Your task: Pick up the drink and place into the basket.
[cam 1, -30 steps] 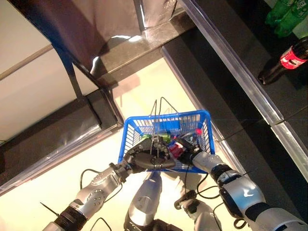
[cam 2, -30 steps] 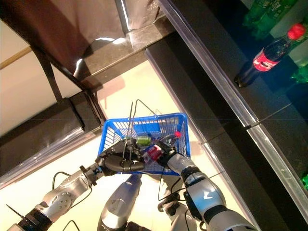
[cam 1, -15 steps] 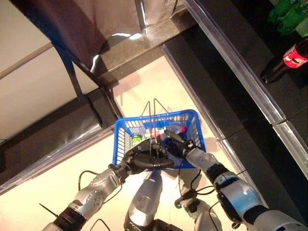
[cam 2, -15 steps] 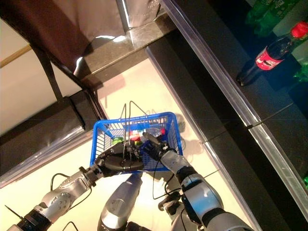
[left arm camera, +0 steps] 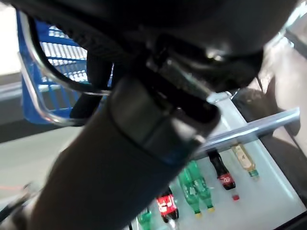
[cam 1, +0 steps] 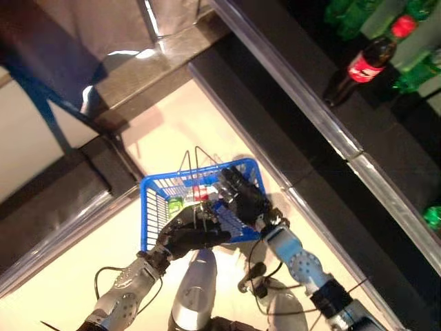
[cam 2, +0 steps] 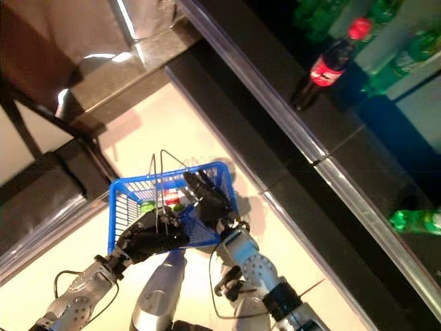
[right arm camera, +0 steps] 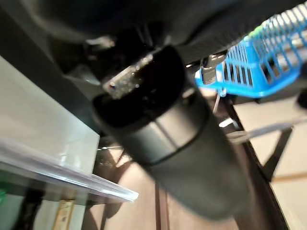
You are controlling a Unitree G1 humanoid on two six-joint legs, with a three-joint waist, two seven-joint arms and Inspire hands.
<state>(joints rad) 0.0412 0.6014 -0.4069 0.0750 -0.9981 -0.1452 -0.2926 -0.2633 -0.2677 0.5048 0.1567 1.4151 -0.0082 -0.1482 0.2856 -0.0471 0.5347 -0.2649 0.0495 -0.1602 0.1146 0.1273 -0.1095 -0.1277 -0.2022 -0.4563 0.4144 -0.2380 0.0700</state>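
A blue basket hangs by its wire handles from the left hand, fingers curled round them. The right hand, fingers straight and empty, rests over its 3 o'clock rim. Drinks lie inside. A cola bottle and green bottles stand on a dark shelf at 1 o'clock.

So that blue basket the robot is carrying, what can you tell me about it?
The basket is a small blue shopping basket that looks like plastic, with slotted lattice walls and thin metal wire handles. It hangs above the pale floor beside a dark shelf. The left hand has its fingers curled round the handles at the near rim. The right hand, fingers spread, rests over the right side of the basket. Inside lie a few drinks with green and red parts; how many is unclear.
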